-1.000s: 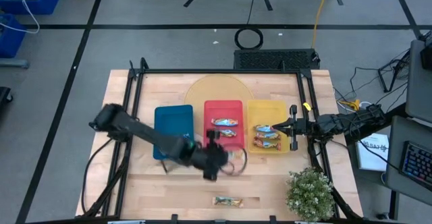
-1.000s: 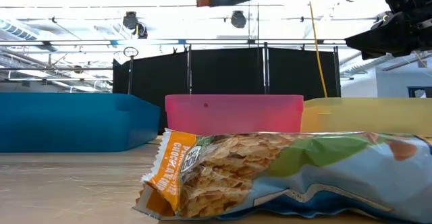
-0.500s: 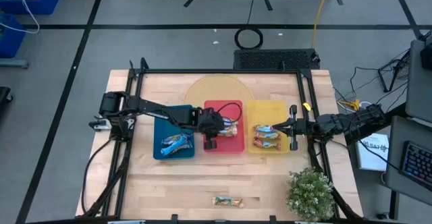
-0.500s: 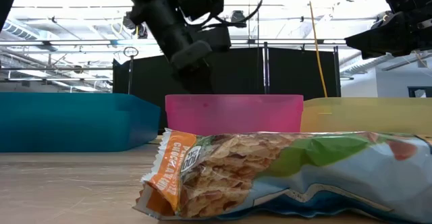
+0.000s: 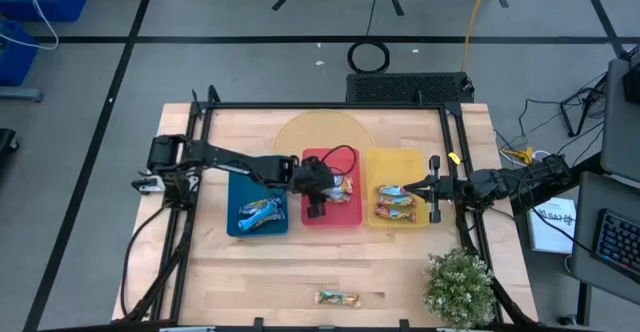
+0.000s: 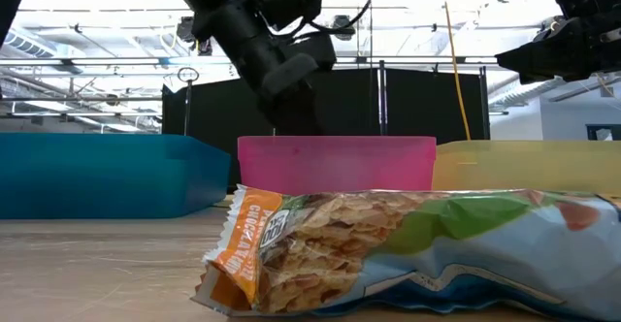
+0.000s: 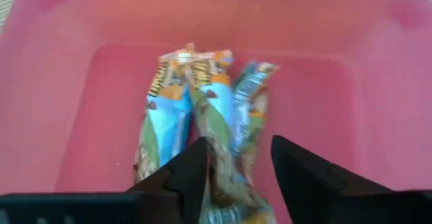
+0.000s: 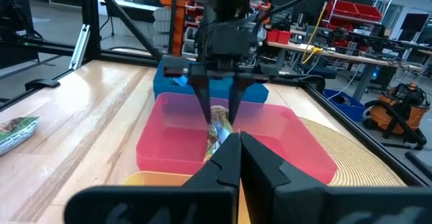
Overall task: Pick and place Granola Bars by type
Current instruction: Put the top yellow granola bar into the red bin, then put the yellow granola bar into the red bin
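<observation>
Change since earlier frame: left gripper (image 5: pixel 325 184) has swung from the near-centre of the table up over the red tray (image 5: pixel 314 216); the blue tray (image 5: pixel 240 172), covered by the arm then, now shows blue bars (image 5: pixel 258 210). Right arm unchanged.
Left gripper state: fingers (image 7: pixel 185 177) lowered into the red tray, opening around a tan-and-light-blue bar (image 7: pixel 223 170) that passes between them.
Released bar, long axis: runs away from the fingers toward the tray's far wall, parallel to two like bars (image 7: pixel 162 116) lying just beside it, all touching.
Key relation: the released bar already lies on the pile in the red tray, directly under the claw; judged next move is a straight lift out.
Right gripper (image 5: pixel 408 190): hangs over the yellow tray (image 5: pixel 420 162) at the table's right side, fingers together, empty; bars (image 5: pixel 394 204) lie in that tray below it.
Stray bar (image 5: pixel 338 298): on bare wood near the front edge, centre, well apart from both claws, long axis along that edge.
Nearer arm for stray bar: left.
Risk (judged): wrapper may drag on a finger during the lift.
</observation>
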Action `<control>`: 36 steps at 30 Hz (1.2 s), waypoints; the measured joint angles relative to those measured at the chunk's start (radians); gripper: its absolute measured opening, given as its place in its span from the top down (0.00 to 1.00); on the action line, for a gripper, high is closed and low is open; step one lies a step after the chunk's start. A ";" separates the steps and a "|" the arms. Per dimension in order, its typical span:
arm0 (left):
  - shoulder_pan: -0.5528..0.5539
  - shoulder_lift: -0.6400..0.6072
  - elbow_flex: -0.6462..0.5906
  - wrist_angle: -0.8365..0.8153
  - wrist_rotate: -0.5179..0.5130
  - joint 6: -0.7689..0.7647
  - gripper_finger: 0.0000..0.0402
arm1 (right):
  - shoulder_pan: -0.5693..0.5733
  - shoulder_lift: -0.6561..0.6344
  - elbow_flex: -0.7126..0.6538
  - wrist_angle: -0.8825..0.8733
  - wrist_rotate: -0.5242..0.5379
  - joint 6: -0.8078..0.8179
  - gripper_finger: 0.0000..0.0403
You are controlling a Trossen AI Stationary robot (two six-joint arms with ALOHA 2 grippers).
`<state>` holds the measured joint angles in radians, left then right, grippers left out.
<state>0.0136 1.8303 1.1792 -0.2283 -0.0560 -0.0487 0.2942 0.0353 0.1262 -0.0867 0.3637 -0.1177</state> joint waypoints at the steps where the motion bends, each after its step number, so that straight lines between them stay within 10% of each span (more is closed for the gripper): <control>1: -0.003 -0.013 0.004 -0.018 0.018 0.016 0.56 | 0.000 0.000 0.000 0.000 0.000 0.000 1.00; 6: -0.078 -0.128 -0.006 -0.004 0.042 0.166 0.60 | 0.000 0.000 0.000 0.000 0.000 0.000 1.00; 15: -0.229 -0.569 -0.275 0.107 -0.162 0.231 0.98 | 0.000 0.013 0.000 0.003 0.000 0.000 1.00; 28: -0.326 -1.199 -1.145 0.739 -0.393 -0.045 0.99 | 0.000 0.025 -0.067 0.181 -0.022 -0.026 1.00; 36: -0.369 -1.217 -1.158 0.787 -0.424 0.042 0.99 | 0.000 0.076 0.068 0.138 0.034 -0.041 1.00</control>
<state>-0.3551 0.6136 0.0216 0.5585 -0.4800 -0.0062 0.2939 0.1115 0.1942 0.0514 0.3974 -0.1585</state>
